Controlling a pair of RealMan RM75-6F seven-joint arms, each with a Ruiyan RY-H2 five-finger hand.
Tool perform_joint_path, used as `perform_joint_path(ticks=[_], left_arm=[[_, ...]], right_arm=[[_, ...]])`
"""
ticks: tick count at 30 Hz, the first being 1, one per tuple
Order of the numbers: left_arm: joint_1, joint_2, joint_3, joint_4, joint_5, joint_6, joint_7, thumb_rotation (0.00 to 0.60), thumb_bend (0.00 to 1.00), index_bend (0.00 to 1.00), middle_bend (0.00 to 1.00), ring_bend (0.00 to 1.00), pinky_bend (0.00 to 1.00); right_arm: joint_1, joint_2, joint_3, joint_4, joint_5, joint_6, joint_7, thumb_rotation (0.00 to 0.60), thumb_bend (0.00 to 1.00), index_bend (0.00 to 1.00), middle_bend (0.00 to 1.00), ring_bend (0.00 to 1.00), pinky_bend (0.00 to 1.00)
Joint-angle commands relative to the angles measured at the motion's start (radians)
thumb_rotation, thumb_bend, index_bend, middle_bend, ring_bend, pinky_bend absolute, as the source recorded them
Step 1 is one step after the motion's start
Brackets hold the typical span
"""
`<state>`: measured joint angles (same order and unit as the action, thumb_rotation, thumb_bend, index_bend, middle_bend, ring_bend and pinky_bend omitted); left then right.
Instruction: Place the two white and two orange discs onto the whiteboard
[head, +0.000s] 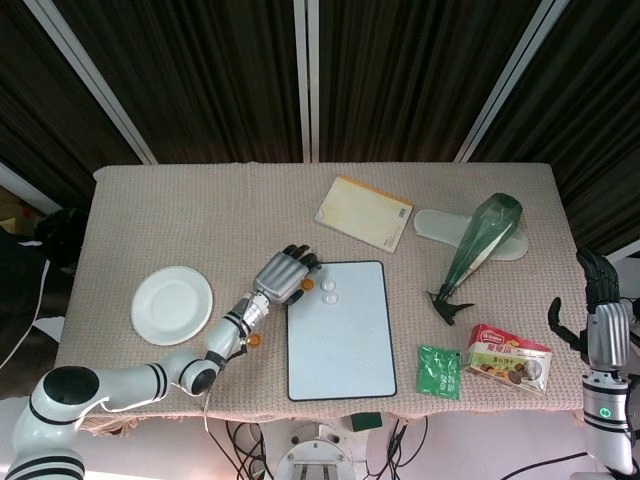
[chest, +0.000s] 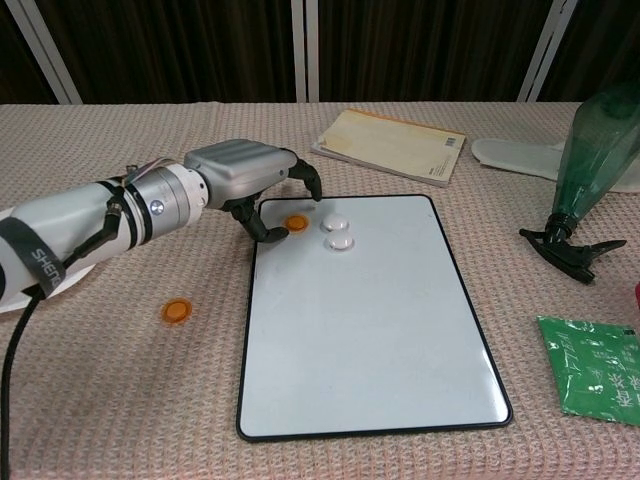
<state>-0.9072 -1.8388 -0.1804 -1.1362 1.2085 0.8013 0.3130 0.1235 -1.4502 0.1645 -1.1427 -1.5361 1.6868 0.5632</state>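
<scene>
Beside the whiteboard (chest: 375, 320): notebook (chest: 390, 145), bottle (chest: 590, 160), perhaps snacks (head: 508, 358).

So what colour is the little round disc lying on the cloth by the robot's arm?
The small round disc is orange; the chest view shows it best.

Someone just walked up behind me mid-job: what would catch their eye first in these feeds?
Probably the silver left hand arched over the top-left corner of the black-framed whiteboard, with a small orange disc lying on the board under its fingers beside two white discs. Next, the second orange disc alone on the beige cloth, left of the board.
</scene>
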Motion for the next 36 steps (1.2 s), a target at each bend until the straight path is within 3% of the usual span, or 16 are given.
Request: perform_joint_path(ticks=[1, 5, 10, 16, 22, 28, 36], left_arm=[[0.005, 0.007, 0.006, -0.014, 0.001, 0.005, 0.004, 0.600, 0.33, 0.19, 0.21, 0.09, 0.17], [0.031, 0.050, 0.022, -0.081, 0.017, 0.044, 0.007, 0.600, 0.33, 0.18, 0.21, 0.09, 0.17], [0.112, 0.190, 0.066, -0.268, 0.024, 0.133, 0.047, 0.600, 0.31, 0.21, 0.20, 0.09, 0.17], [0.216, 0.367, 0.169, -0.491, 0.032, 0.214, 0.121, 0.600, 0.29, 0.27, 0.20, 0.09, 0.18], [0.292, 0.448, 0.255, -0.620, 0.026, 0.268, 0.195, 0.600, 0.27, 0.28, 0.20, 0.09, 0.17], [0.320, 0.457, 0.295, -0.653, 0.064, 0.261, 0.181, 0.600, 0.28, 0.28, 0.20, 0.09, 0.17], [0.338, 0.389, 0.283, -0.572, 0.110, 0.248, 0.099, 0.600, 0.27, 0.31, 0.20, 0.09, 0.17]], right_arm=[[0.001, -0.001, 0.000, 0.000, 0.000, -0.001, 0.001, 0.600, 0.59, 0.08, 0.01, 0.00, 0.00], [0.001, 0.001, 0.002, -0.001, -0.001, 0.002, 0.001, 0.600, 0.59, 0.08, 0.01, 0.00, 0.00], [0.000, 0.007, 0.005, 0.003, 0.005, -0.001, 0.008, 0.600, 0.59, 0.08, 0.01, 0.00, 0.00], [0.003, 0.002, 0.002, 0.010, 0.001, -0.004, 0.016, 0.600, 0.59, 0.08, 0.01, 0.00, 0.00], [0.006, -0.007, -0.006, 0.009, -0.013, 0.002, 0.009, 0.600, 0.59, 0.08, 0.01, 0.00, 0.00], [0.004, -0.012, -0.008, 0.012, -0.014, 0.004, 0.009, 0.600, 0.59, 0.08, 0.01, 0.00, 0.00], [0.000, -0.008, -0.006, 0.014, -0.009, 0.007, 0.011, 0.600, 0.59, 0.08, 0.01, 0.00, 0.00]])
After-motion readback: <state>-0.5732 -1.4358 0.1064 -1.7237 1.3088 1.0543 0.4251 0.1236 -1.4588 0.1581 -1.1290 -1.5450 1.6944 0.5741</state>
